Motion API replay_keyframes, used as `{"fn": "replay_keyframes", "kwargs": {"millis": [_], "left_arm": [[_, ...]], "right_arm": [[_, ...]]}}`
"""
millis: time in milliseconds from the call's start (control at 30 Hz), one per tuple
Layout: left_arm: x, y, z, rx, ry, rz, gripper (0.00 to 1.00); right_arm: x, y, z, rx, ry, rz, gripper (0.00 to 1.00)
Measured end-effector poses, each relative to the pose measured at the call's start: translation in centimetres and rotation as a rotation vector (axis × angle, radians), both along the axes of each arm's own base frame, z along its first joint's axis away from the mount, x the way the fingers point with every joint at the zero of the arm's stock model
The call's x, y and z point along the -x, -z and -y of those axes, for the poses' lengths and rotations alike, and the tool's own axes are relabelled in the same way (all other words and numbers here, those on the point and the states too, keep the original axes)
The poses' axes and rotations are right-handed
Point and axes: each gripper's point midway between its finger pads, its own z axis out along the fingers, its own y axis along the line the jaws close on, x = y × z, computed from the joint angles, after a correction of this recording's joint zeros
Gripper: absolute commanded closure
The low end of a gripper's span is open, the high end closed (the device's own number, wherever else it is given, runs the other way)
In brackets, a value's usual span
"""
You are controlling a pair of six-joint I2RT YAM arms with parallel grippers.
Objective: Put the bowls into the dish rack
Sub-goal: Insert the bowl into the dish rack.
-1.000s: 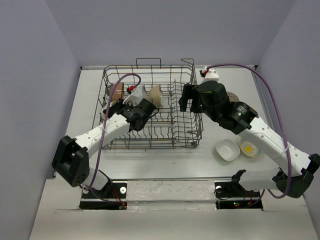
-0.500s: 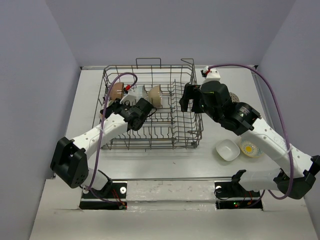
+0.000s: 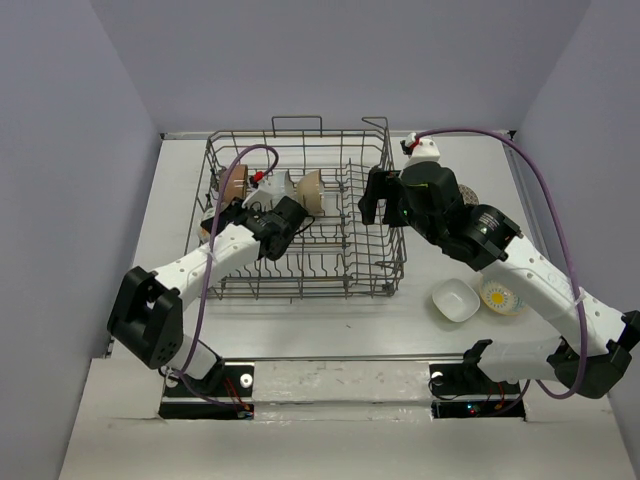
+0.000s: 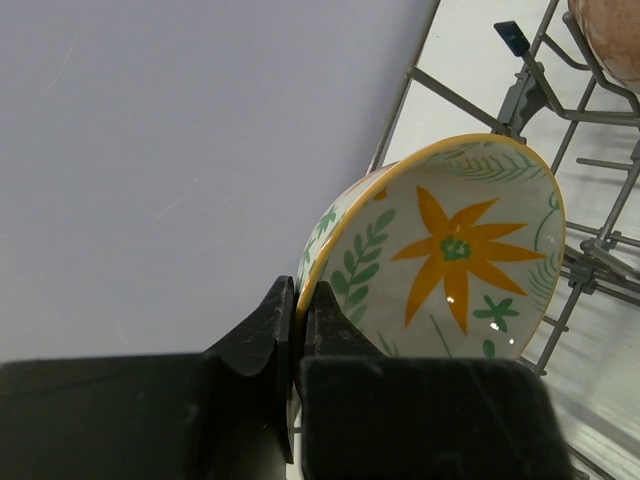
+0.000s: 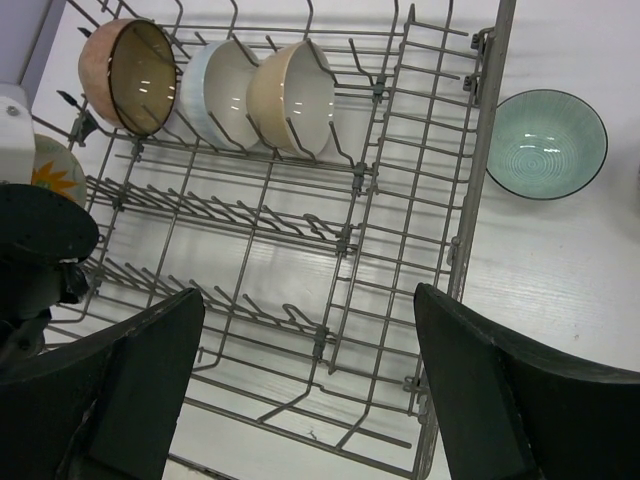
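The grey wire dish rack stands mid-table. Three bowls stand on edge in its far row: brown, white and beige. My left gripper is shut on the rim of a floral bowl with an orange flower and yellow rim, held on edge inside the rack's left side. My right gripper is open and empty, hovering above the rack's right part. A teal bowl sits on the table just right of the rack.
A squarish white bowl and a yellow patterned bowl sit on the table at the right, under the right arm. Another bowl is mostly hidden behind that arm. Walls close in the table on three sides.
My left gripper, holding the floral bowl, has shifted slightly toward the rack's far left. The right arm has barely moved.
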Motion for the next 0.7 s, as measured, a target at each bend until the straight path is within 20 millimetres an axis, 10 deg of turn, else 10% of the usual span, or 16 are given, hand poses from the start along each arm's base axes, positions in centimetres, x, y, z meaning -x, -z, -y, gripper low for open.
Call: {"fn": "replay_keyframes", "kwargs": {"millis": [700], "left_arm": [[-0.9, 1.4, 1.3, -0.091, 0.016, -0.085, 1.00]], "right_arm": [[0.4, 0.5, 0.4, 0.008, -0.002, -0.008, 0.08]]}}
